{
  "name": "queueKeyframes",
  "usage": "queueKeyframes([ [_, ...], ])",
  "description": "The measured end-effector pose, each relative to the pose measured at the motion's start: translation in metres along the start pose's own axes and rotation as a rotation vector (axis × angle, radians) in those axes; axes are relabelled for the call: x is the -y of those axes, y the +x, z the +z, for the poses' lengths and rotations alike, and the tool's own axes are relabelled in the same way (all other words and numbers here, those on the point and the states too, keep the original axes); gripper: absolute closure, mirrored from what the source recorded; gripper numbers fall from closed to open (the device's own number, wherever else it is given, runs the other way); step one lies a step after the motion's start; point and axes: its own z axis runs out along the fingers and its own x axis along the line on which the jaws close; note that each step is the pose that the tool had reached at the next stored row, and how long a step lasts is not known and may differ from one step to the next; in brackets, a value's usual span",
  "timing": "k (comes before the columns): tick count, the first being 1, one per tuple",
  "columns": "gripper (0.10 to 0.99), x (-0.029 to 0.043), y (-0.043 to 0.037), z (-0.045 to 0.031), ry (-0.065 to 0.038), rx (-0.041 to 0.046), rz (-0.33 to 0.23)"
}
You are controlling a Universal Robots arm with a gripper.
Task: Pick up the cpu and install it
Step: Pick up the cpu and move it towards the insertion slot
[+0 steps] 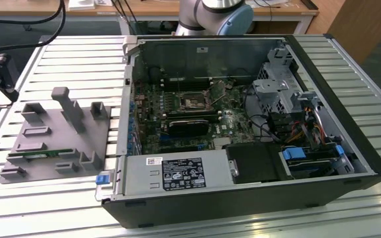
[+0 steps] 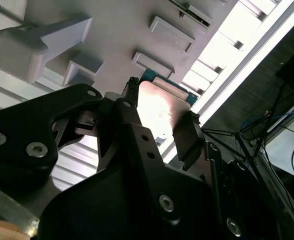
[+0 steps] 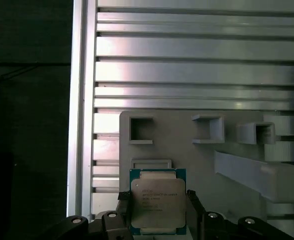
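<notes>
1. The gripper (image 3: 157,196) has its two black fingers (image 3: 124,207) drawn in against opposite side edges of the cpu (image 3: 158,202). Both wrist views show the chip pinched between them, so I judge it gripped.
2. The cpu sits dead centre between the fingertips, with its metal top facing the first wrist camera and lying parallel to the tray below. It is nearly square, with no long axis to speak of. It has cleared the tray.
3. Under it is the grey tray (image 3: 187,150), which rests on the slatted table (image 3: 187,60). The square pockets (image 3: 141,129) near the cpu are empty.
4. In the exterior view the tray (image 1: 45,144) holds a green memory stick (image 1: 35,156) in a slot at its 7 o'clock corner.
5. The open computer case (image 1: 197,49) lies at 3 o'clock from the tray, just beside it. Inside, the socket (image 1: 194,102) sits at about 12 o'clock on the motherboard (image 1: 237,121), and I judge it holds no chip.
</notes>
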Motion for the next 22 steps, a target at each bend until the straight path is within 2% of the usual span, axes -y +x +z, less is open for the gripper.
queueKeyframes([
  [22, 0.557, -0.0066, -0.0006, -0.0303, 0.000, 0.0001, 0.001],
])
